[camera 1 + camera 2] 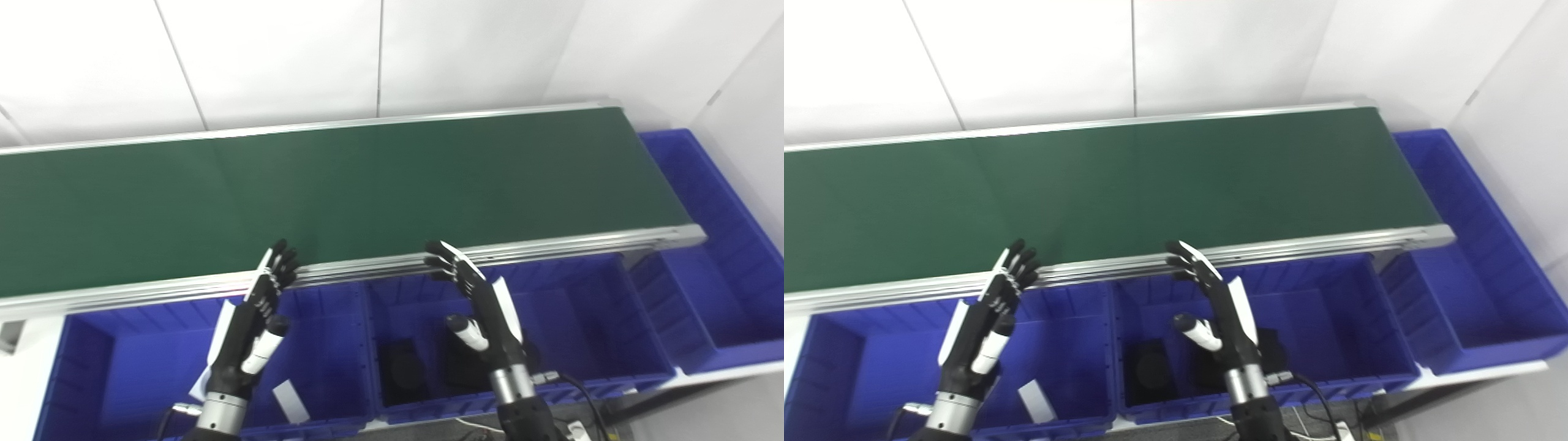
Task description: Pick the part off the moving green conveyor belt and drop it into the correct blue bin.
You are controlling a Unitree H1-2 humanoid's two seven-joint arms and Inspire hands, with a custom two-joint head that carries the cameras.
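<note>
Belt (343, 196): no part visible; we wait.
Left hand (254, 331): spread, empty.
Right hand (481, 312): spread, empty, over the middle bin (551, 367).

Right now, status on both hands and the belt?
Left hand open, right hand open, both over the blue bins. Green belt bare, no part in view. Nothing in the way.

Two open hands, left hand (983, 321) and right hand (1216, 309), above blue bins (1323, 318).
</note>
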